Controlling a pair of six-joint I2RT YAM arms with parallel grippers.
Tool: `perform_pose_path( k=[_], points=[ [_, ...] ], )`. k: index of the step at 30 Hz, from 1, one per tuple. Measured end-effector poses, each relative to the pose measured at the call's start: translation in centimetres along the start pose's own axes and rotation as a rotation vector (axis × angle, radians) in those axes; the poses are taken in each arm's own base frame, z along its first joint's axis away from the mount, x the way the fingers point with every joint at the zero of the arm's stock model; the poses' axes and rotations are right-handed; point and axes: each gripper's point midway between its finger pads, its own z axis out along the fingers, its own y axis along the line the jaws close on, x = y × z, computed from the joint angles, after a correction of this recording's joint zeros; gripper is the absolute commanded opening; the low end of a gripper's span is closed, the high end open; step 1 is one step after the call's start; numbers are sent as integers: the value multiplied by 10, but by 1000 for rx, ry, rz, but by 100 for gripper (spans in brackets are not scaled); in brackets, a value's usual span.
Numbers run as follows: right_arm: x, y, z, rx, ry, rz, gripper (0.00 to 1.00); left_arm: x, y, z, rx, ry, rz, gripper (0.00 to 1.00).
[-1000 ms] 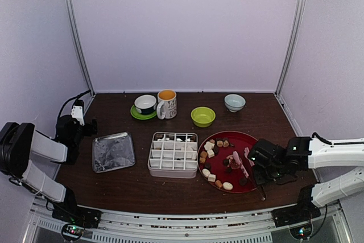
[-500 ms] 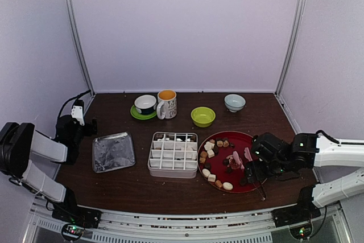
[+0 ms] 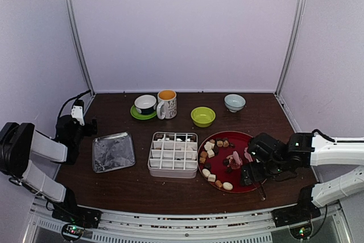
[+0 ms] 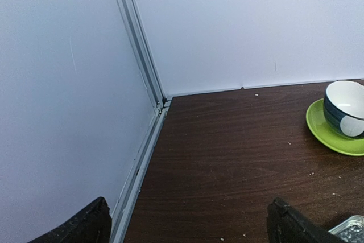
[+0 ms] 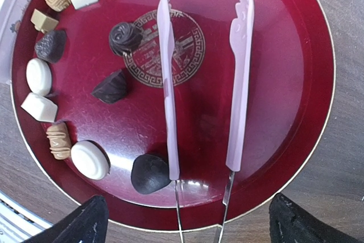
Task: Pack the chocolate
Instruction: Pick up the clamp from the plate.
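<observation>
Several chocolate pieces [image 3: 210, 153] in white, tan and dark brown lie on a red plate [image 3: 243, 136]. A white divided box [image 3: 173, 154] left of the plate holds a few pieces in its far row. My right gripper [image 3: 254, 170] hangs open over the plate's near right rim. In the right wrist view the pink tongs [image 5: 242, 83] lie loose on the plate [image 5: 296, 55], arms spread, between the wide fingers of that gripper [image 5: 190, 226]. A dark oval chocolate [image 5: 150, 173] rests against the left tong arm. My left gripper [image 4: 187, 226] is open over bare table at the far left [image 3: 79, 122].
A silvery square tray [image 3: 113, 151] sits left of the box. Along the back stand a blue-and-white cup on a green saucer [image 3: 145, 106], a patterned mug [image 3: 167, 104], a green bowl [image 3: 203, 116] and a pale bowl [image 3: 234, 102]. White walls enclose the table.
My right gripper has opened and let go of the pink tongs, which now lie spread on the plate. It has shifted slightly left. The left arm has not moved.
</observation>
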Motion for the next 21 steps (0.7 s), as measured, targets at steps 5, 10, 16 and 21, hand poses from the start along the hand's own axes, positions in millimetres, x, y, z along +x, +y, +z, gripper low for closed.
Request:
perform_pose_path(
  k=[5, 10, 16, 21],
  points=[
    [9, 1, 10, 32, 45, -19, 81, 0, 0, 0, 0, 0, 0, 98],
    [11, -4, 14, 65, 44, -5, 66, 0, 0, 0, 0, 0, 0, 98],
    [21, -12, 21, 90, 59, 0, 62, 0, 0, 0, 0, 0, 0, 98],
    [23, -13, 23, 91, 60, 1, 57, 0, 0, 0, 0, 0, 0, 98]
  ],
)
